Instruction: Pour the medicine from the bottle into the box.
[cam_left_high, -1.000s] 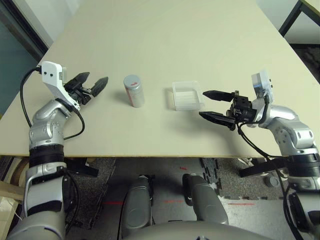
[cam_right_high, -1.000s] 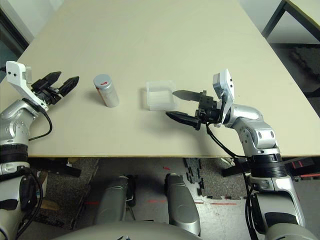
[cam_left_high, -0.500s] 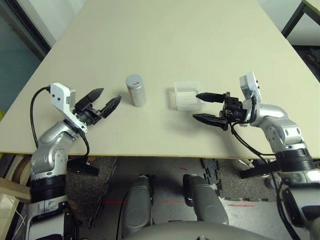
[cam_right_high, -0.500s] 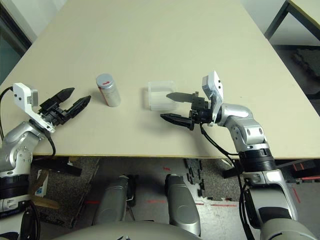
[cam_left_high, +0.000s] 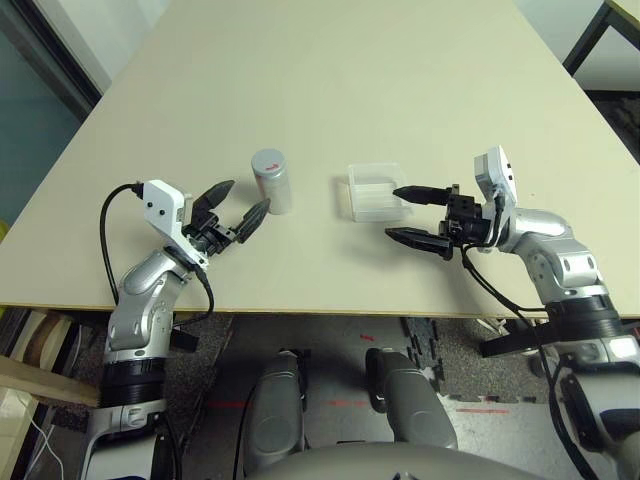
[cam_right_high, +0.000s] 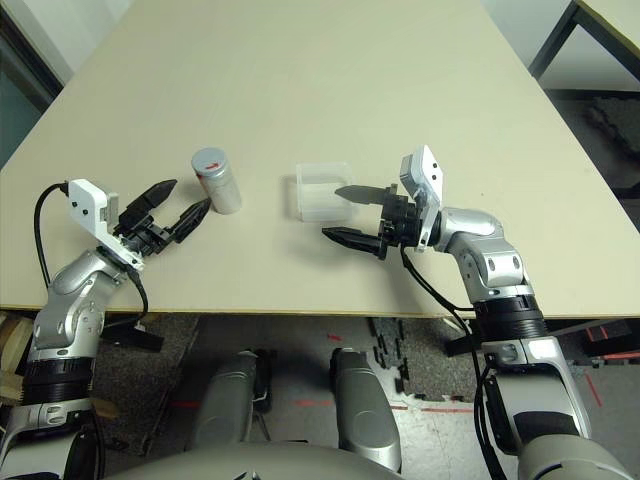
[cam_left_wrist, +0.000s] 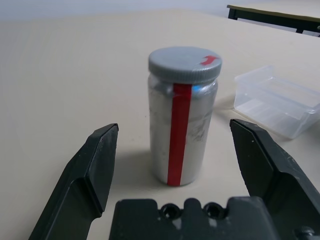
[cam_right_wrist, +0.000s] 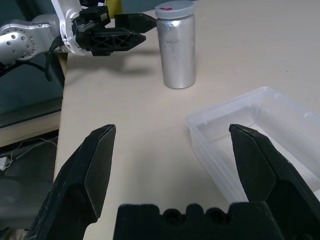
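left eye view: bottle (cam_left_high: 273, 183) stands upright on the table (cam_left_high: 300, 90), left of the box (cam_left_high: 377, 192), the two apart. left gripper (cam_left_high: 243, 196) near the bottle, on its near-left side, fingers wide apart, nothing held. right gripper (cam_left_high: 404, 212) at the right side of the box, fingers spread wide, nothing held.

right eye view: same layout. box sits flat, open at the top, clear walls. red mark on the bottle's cap (cam_right_high: 209, 160).

left wrist view: bottle silvery and cylindrical, slightly narrower at the neck. grey cap on, rim ridged; red arrow on its top. red stripe runs down the side wall, neck to base. metal looks shiny, with some dull smudges. contents hidden by wall and cap; cannot tell what is inside. bottle lies ahead of the open fingers, ungripped.

right wrist view: box is shallow, see-through, roughly square, corners rounded, thin rim around the top. no pills seen in the visible part of it; one finger covers some. bottle upright, cap seated, plain silver on this side.
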